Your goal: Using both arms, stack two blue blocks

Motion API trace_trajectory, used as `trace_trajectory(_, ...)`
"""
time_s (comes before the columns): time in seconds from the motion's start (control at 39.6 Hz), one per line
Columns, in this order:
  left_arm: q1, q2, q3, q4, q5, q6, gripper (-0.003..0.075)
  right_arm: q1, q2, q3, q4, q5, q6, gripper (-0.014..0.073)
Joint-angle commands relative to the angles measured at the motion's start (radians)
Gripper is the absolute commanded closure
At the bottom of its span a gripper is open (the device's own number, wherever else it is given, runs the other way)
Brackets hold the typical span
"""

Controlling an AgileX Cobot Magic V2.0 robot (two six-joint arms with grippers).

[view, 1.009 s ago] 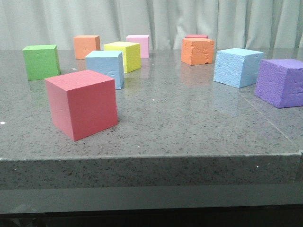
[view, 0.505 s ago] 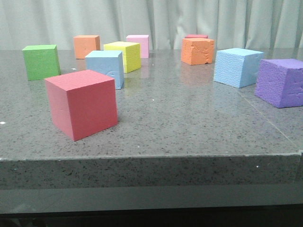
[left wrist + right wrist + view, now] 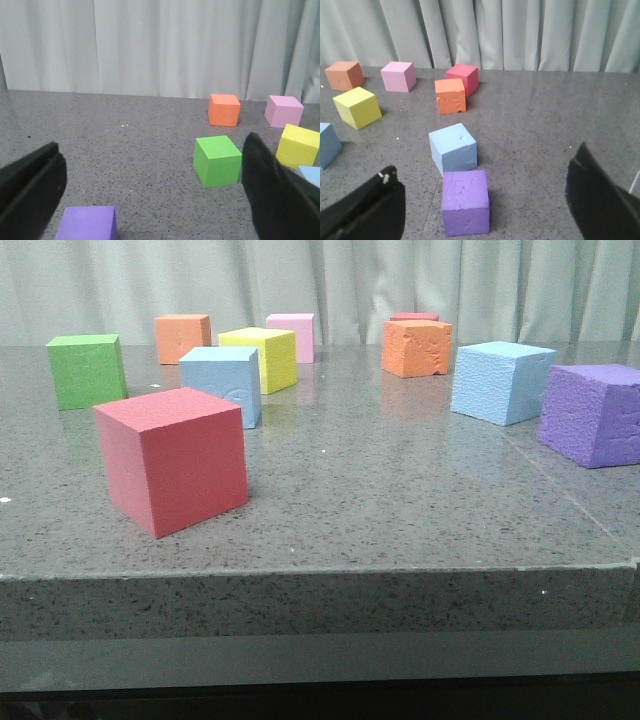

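Two light blue blocks stand apart on the grey table (image 3: pixel 380 500). One blue block (image 3: pixel 222 382) with a curved scuff sits left of centre, behind a red cube. The other blue block (image 3: pixel 500 382) stands at the right, next to a purple cube (image 3: pixel 595 412). In the right wrist view my right gripper (image 3: pixel 485 162) is open and holds nothing. The purple cube (image 3: pixel 465 201) lies between its fingers, with a blue block (image 3: pixel 452 147) just beyond it and the other blue block (image 3: pixel 327 145) at the edge. My left gripper (image 3: pixel 150 160) is open and empty; a sliver of blue block (image 3: pixel 311 175) shows past one finger. Neither arm appears in the front view.
A red cube (image 3: pixel 172 458) stands near the front left, with a green cube (image 3: pixel 87 370) behind it. Yellow (image 3: pixel 262 358), orange (image 3: pixel 183 337), pink (image 3: pixel 291 336) and a chipped orange cube (image 3: pixel 417 347) stand further back. A second purple cube (image 3: pixel 86 223) lies near my left gripper.
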State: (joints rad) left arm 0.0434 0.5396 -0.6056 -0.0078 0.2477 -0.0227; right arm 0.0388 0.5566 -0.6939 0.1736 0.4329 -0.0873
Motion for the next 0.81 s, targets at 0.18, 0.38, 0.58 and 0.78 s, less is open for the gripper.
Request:
trace_trajectory(0.18,0.0,0.01,-0.035,0.0,-0.086,-0.002,0.0028,-0.007,0.333,-0.236,-0.031,0.039,-0.01,-0.0061)
trace_trajectory(0.38,0.0,0.01,-0.035,0.0,-0.086,-0.002,0.0028,-0.007,0.671,-0.517,-0.063,0.257,-0.073,-0.0061)
trace_trajectory(0.58,0.0,0.01,-0.035,0.0,-0.086,-0.002,0.0028,-0.007,0.923,-0.782,0.001,0.439,-0.18,-0.0061)
trace_trajectory(0.78,0.0,0.01,-0.035,0.0,-0.086,-0.002,0.0028,0.001,1.1,-0.988,0.115,0.546,-0.31,-0.0061)
